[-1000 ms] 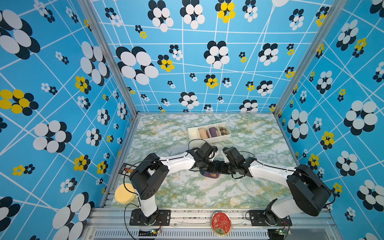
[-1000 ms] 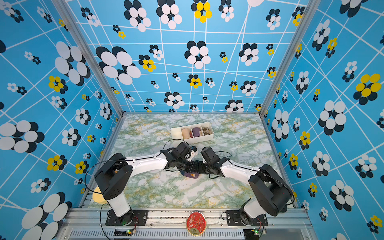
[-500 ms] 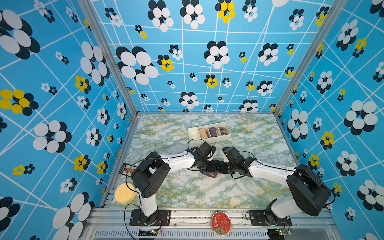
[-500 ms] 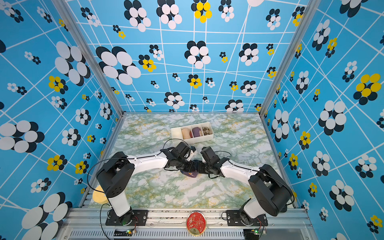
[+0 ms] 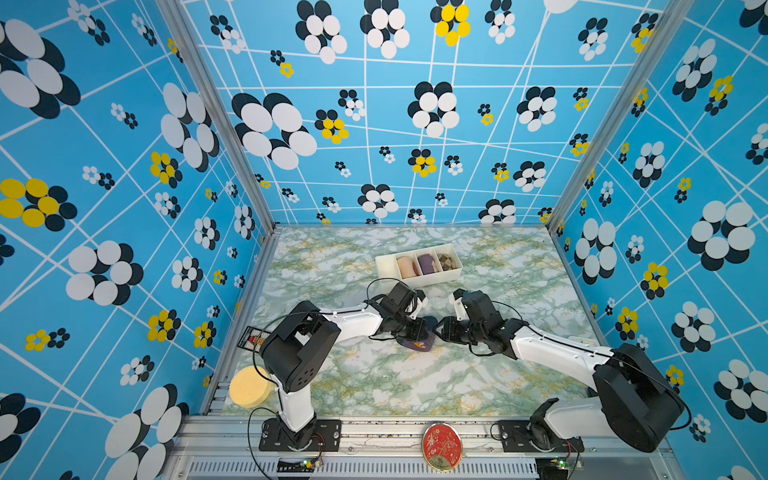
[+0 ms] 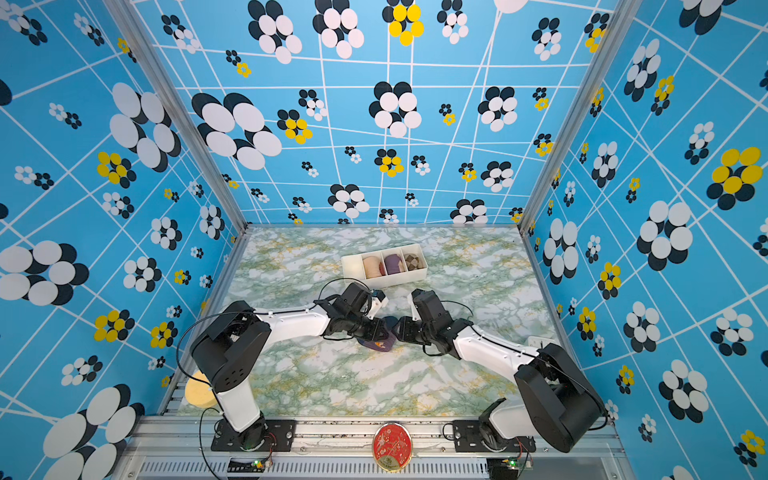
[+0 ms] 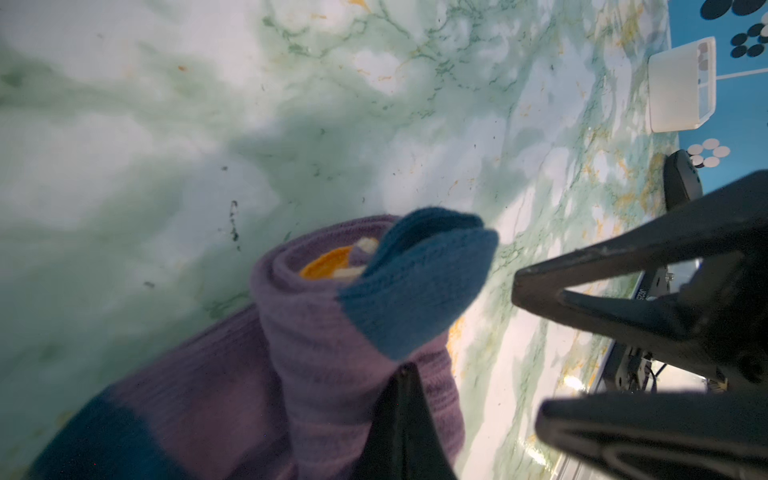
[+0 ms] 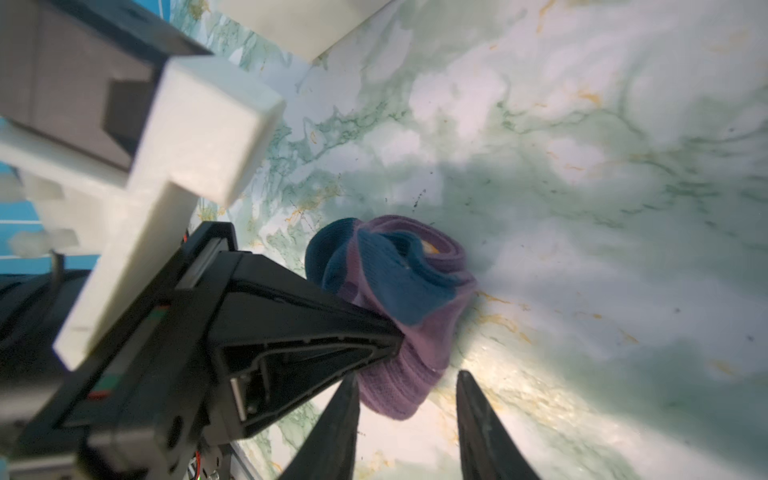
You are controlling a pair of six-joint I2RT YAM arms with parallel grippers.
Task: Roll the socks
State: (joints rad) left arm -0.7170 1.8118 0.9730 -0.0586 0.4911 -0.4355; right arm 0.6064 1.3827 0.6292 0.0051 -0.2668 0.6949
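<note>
Your left gripper [image 8: 392, 343] is clamped tight on the socks [image 8: 399, 282], pinching the purple fabric on the side of the roll. The socks sit on the table [image 5: 374, 382] as a loose roll right at its tips, teal toe flopped over the top, orange cuff peeking out the middle. Your right gripper [image 8: 407, 376] is partly open, holding nothing. The roll's purple end is clear of its fingers.

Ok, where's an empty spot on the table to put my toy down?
The green-veined marble tabletop is bare across the wide front strip before the purple ribbed socks, and in the back left corner beside the white divided tray. The middle is crowded: the left gripper and right gripper meet at the socks, just in front of the tray.
</note>
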